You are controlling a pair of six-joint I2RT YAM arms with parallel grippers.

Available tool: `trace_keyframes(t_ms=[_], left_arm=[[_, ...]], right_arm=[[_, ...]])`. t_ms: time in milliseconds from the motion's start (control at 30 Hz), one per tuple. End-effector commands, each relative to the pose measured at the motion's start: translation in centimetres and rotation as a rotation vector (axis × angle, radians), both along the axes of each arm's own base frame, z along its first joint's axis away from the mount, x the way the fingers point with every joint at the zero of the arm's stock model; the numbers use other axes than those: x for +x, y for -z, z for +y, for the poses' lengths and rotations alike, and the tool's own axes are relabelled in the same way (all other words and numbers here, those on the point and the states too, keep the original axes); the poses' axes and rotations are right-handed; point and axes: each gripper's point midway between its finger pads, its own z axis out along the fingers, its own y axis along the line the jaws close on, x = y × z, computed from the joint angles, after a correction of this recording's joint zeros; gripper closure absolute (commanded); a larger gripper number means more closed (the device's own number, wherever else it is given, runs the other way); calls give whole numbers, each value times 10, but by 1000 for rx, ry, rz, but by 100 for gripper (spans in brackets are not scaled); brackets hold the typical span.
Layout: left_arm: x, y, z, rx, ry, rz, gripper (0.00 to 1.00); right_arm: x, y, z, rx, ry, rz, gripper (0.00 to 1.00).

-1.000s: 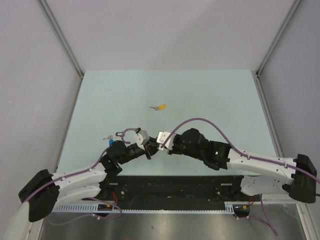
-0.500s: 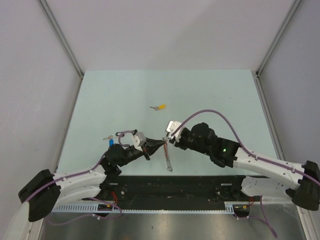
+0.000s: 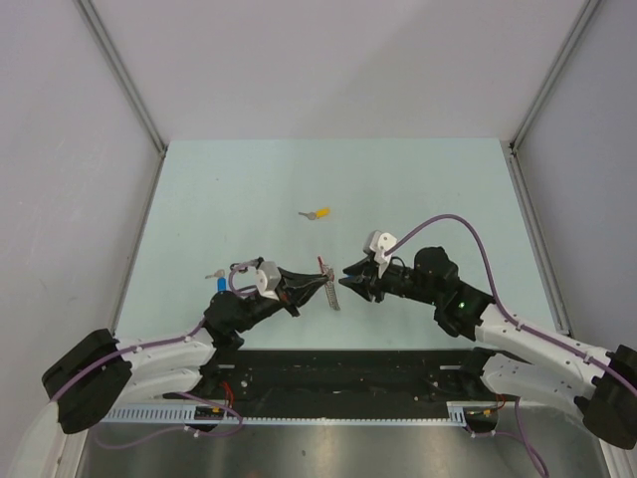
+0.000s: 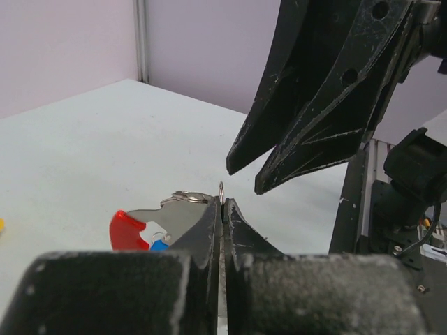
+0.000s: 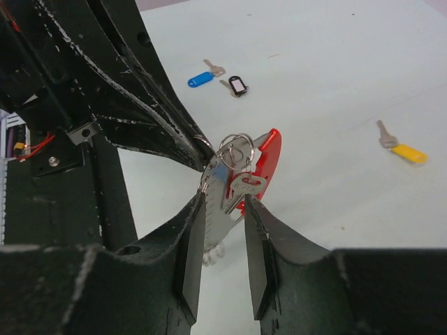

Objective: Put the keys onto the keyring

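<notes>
My left gripper [image 3: 317,282] is shut on the small silver ring of the keyring [image 5: 236,148], whose curved red tag [image 5: 269,157] and flat silver piece hang off the table. In the left wrist view the ring [image 4: 221,192] pokes out above the shut left gripper [image 4: 223,206], with the red tag [image 4: 126,229] to the left. A silver key [image 5: 242,188] with a bit of blue beside it dangles from the ring. My right gripper [image 5: 223,202] is open just to the right of the bunch, not touching it. A yellow key [image 3: 318,213] and a blue key [image 5: 201,78] lie on the table.
A small black loop-shaped tag [image 5: 238,85] lies next to the blue key, behind my left arm [image 3: 239,309]. The pale green table [image 3: 418,189] ends at grey walls on three sides. The black base rail [image 3: 338,373] runs along the near edge.
The right gripper has opened and drawn back to the right. The left gripper has shut on the keyring's ring and now holds the bunch alone, hanging in the air.
</notes>
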Motion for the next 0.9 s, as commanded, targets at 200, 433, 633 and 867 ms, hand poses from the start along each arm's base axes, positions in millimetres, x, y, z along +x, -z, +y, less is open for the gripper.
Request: trace_keyframes(t_ms=[200,433,633,867], left_arm=[[-3,-30,-1,-120,18,-31,100],[-3,-29,-2,-116,20,-26,100],[-2,-28,-2,-111,18,-25,99],[-2,-30,0,-114,11,-34,100]], right_arm=[[7,-36,4,273,70,-31,68],[5,-35,10,297,77,-27,68],[1,-34,19,307,61,-25,68],[8,-25,21,287,121,-18,69]])
